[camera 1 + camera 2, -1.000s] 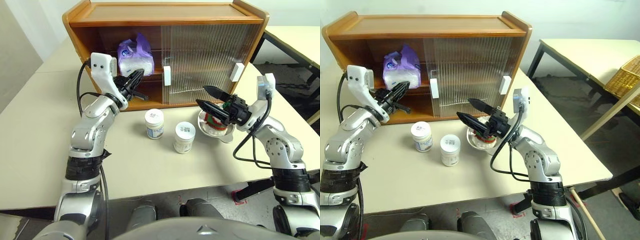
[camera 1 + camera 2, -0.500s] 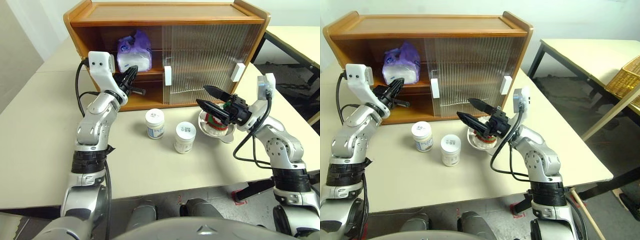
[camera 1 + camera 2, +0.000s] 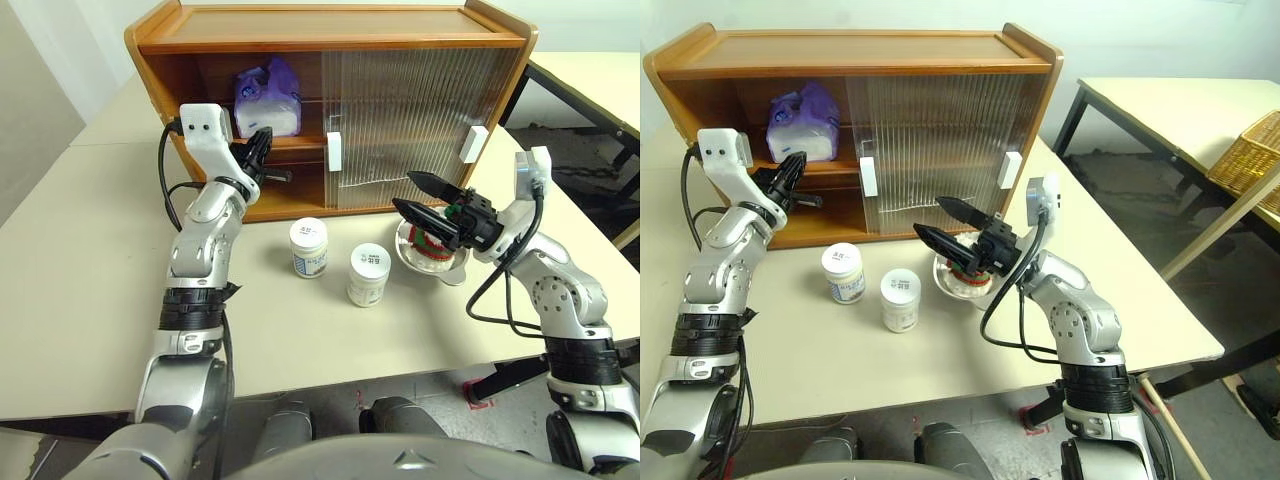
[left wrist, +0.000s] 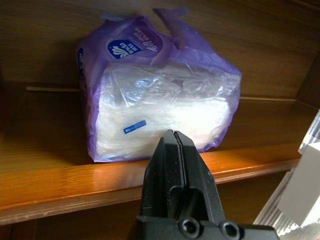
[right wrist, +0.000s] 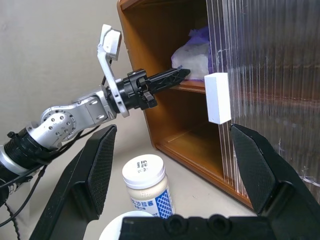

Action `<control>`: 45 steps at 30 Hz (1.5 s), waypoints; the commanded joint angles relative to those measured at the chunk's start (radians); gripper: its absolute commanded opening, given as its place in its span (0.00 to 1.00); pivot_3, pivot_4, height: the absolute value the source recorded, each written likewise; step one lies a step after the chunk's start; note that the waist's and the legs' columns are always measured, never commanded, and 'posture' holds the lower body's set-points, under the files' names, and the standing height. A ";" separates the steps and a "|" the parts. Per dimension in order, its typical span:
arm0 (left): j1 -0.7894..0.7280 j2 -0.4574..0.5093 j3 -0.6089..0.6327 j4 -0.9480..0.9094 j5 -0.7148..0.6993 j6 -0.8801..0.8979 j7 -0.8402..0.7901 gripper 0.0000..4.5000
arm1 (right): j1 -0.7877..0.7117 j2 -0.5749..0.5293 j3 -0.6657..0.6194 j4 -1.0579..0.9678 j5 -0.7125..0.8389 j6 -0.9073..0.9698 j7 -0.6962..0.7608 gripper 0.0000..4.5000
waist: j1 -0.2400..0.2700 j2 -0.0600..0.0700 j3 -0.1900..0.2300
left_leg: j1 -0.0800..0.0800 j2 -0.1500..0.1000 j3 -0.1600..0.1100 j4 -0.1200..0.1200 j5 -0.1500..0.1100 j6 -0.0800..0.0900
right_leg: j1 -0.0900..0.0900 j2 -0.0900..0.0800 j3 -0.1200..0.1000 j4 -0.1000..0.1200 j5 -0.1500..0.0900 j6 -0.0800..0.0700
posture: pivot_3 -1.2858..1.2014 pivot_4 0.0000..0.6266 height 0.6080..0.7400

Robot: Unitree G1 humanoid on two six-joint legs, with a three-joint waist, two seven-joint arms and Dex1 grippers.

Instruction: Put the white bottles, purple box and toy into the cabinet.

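The purple box [image 3: 268,97] lies on the middle shelf in the open left bay of the wooden cabinet [image 3: 330,25]. My left gripper [image 3: 262,143] is shut and empty, its tip right at the box's lower front [image 4: 160,100]; whether it touches the box I cannot tell. Two white bottles [image 3: 309,247] [image 3: 369,274] stand upright on the table in front of the cabinet. The toy [image 3: 432,243] sits in a bowl at the right. My right gripper [image 3: 405,191] hangs open and empty just above the bowl, pointing left toward the cabinet.
The steel bowl [image 3: 450,268] holding the toy stands to the right of the bottles. Ribbed sliding doors with white handles [image 3: 334,152] [image 3: 474,143] cover the cabinet's middle and right. A second table and a wicker basket [image 3: 1245,150] are off to the right.
My shut left gripper has moved forward toward the shelf, and the purple box now sits deeper in the cabinet. The right arm has not moved.
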 commanded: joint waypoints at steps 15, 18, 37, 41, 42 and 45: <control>0.228 0.138 0.053 -0.298 -0.250 0.069 -0.341 0.68 | -0.007 -0.008 -0.004 0.003 0.001 0.006 0.005 1.00 | -0.002 0.000 0.000 | 0.000 0.001 0.001 -0.001 -0.001 0.000 | 0.000 0.002 0.000 -0.001 0.000 -0.002 | 0.48 0.05 1.00; 0.324 0.193 0.064 -0.306 -0.255 0.016 -0.436 0.92 | -0.015 -0.008 -0.002 0.012 0.000 0.006 0.010 1.00 | -0.003 0.000 0.000 | 0.000 0.004 0.000 -0.001 -0.001 0.000 | -0.001 0.002 0.000 -0.001 -0.004 -0.008 | 0.48 0.05 1.00; 0.672 0.261 -0.001 -0.110 -0.142 -0.352 -0.785 1.00 | -0.026 -0.018 -0.007 0.013 0.002 0.015 0.018 1.00 | 0.005 0.005 -0.003 | -0.017 0.008 -0.003 -0.003 -0.002 -0.002 | -0.021 0.000 -0.002 0.003 0.002 -0.027 | 0.48 0.06 1.00; 0.654 0.238 -0.014 -0.072 -0.133 -0.372 -0.773 1.00 | -0.028 -0.021 -0.009 0.011 0.003 0.019 0.016 1.00 | 0.003 0.005 -0.003 | -0.017 0.008 -0.003 -0.003 -0.002 -0.002 | -0.021 0.000 -0.001 0.003 0.004 -0.025 | 0.48 0.06 1.00; 0.649 0.232 -0.024 -0.062 -0.128 -0.379 -0.775 1.00 | -0.028 -0.023 -0.009 0.010 0.003 0.019 0.016 1.00 | 0.003 0.005 -0.003 | -0.017 0.008 -0.003 -0.003 -0.002 -0.002 | -0.021 0.000 -0.001 0.003 0.004 -0.025 | 0.48 0.06 1.00; 0.626 0.211 -0.044 -0.039 -0.119 -0.387 -0.772 1.00 | -0.027 -0.026 -0.009 0.008 0.005 0.022 0.015 1.00 | 0.003 0.005 -0.003 | -0.017 0.008 -0.003 -0.002 -0.001 -0.001 | -0.020 0.000 -0.001 0.003 0.003 -0.024 | 0.48 0.06 1.00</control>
